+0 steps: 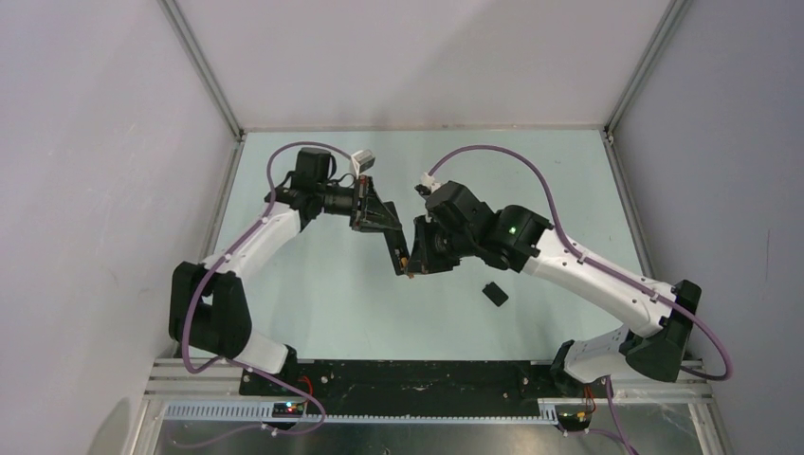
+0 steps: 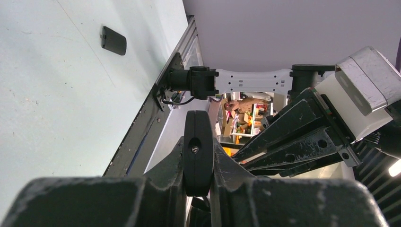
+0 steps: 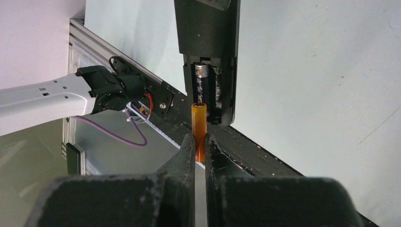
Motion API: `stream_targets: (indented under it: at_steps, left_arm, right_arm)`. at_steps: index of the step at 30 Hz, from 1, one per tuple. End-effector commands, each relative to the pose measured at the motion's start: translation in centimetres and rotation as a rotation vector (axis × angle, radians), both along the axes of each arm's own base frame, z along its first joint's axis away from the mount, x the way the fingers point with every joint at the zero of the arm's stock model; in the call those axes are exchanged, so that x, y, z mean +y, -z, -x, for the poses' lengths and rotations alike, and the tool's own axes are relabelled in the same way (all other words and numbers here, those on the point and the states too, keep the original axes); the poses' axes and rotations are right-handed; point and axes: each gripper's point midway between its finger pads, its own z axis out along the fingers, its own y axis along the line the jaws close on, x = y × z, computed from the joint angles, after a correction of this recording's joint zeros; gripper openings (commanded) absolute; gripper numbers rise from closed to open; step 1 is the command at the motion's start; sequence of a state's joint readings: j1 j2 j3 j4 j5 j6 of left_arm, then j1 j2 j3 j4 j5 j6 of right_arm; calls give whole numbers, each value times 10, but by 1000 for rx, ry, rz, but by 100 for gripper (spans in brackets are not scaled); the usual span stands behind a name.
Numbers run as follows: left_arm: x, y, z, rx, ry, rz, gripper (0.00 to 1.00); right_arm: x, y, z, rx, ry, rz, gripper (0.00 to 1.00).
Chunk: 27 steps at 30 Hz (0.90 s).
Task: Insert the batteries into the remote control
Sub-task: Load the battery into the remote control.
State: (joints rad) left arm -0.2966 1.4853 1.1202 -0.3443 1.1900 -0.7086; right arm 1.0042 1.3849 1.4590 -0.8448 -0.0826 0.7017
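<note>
My left gripper [image 1: 387, 227] is shut on the remote control [image 1: 399, 252] and holds it above the table. In the left wrist view the remote [image 2: 198, 127] shows end-on between the fingers. In the right wrist view the remote [image 3: 208, 28] has its battery bay open, with the dark battery with a pale tip [image 3: 202, 82] lying in the left slot. My right gripper [image 3: 199, 139] is shut on the orange battery [image 3: 199, 124], whose far tip is at the open end of the bay, just below the dark battery.
The small black cover piece [image 1: 494, 295] lies on the pale green table [image 1: 313, 303] below the right forearm; it also shows in the left wrist view [image 2: 113, 40]. Grey walls enclose the table. A black rail [image 1: 427, 374] runs along the near edge.
</note>
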Motion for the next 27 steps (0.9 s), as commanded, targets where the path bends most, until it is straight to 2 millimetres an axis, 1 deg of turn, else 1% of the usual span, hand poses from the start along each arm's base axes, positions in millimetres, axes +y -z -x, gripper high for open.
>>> stream_targets:
  at_steps: [1, 8, 17, 27]
  left_arm:
    - [-1, -6, 9, -14, 28, 24, 0]
    - [0, 1, 13, -23, 33, 17, 0]
    - [0, 5, 12, -21, 36, 15, 0]
    - [0, 13, 13, -13, 36, 5, 0]
  right_arm:
    - [0, 3, -4, 14, 36, 11, 0]
    - [1, 10, -6, 29, 47, 27, 0]
    - [1, 24, -7, 54, 45, 68, 0]
    - [4, 34, -8, 69, 47, 92, 0]
